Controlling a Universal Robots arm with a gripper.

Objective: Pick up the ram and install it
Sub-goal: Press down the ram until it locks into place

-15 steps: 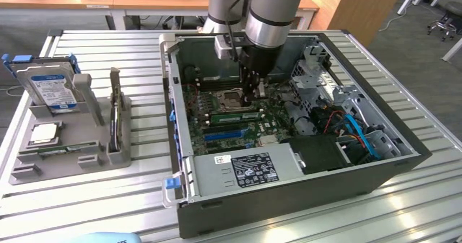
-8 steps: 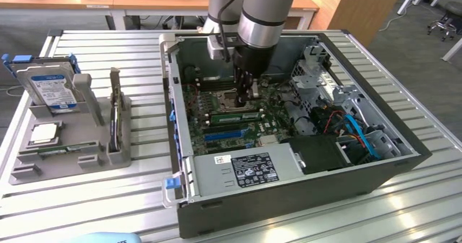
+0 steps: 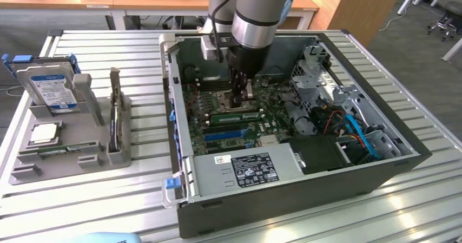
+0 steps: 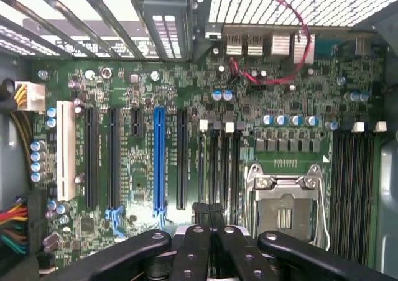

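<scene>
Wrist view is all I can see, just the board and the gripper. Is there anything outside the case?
Observer: Yes. A grey tray sits beside the case, on the exterior view's left.
Operator: What's in the tray?
Observer: A hard drive stands upright at the back, a square silver chip lies in front of it, and a thin green strip lies nearer still.
Operator: And is there ram on the board?
Observer: A ram, green with dark chips, stands in a slot right by the gripper. I cannot tell whether it is fully seated.
</scene>
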